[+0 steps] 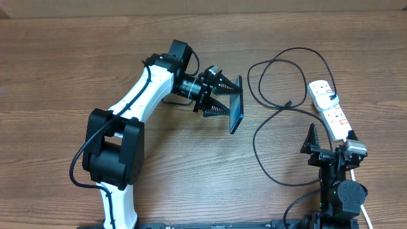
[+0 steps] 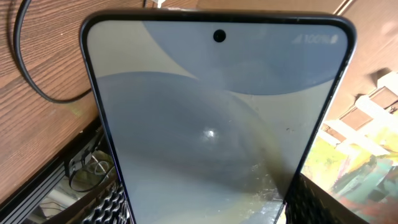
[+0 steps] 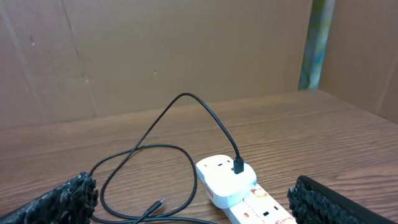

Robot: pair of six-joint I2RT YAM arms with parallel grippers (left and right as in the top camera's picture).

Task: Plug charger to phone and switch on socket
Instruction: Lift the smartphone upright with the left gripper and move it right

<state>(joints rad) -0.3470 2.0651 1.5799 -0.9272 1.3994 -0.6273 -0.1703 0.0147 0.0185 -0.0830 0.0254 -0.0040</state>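
Table [image 1: 57, 57]: wood, carries everything.
Socket [image 1: 332, 108]: far right, charger's plug end already seated in its adaptor.
Phone [image 1: 236, 107]: mid-table, turned on edge, clamped across its width by left pincer [image 1: 226, 97], likely to present its port.
Right pincer [image 1: 331, 141]: jaws wide apart, empty, beside socket.
Charger [image 1: 255, 141]: looped loosely between phone and socket.
Connector tip [image 1: 289, 104]: lying free, unplugged.

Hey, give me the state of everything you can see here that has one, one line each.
phone: held on edge, screen lit, charger not plugged in.
left claw: shut on phone.
right claw: open, empty.
charger: looped on table, one end in socket, tip lying loose.
socket: on table; on or off, cannot tell.
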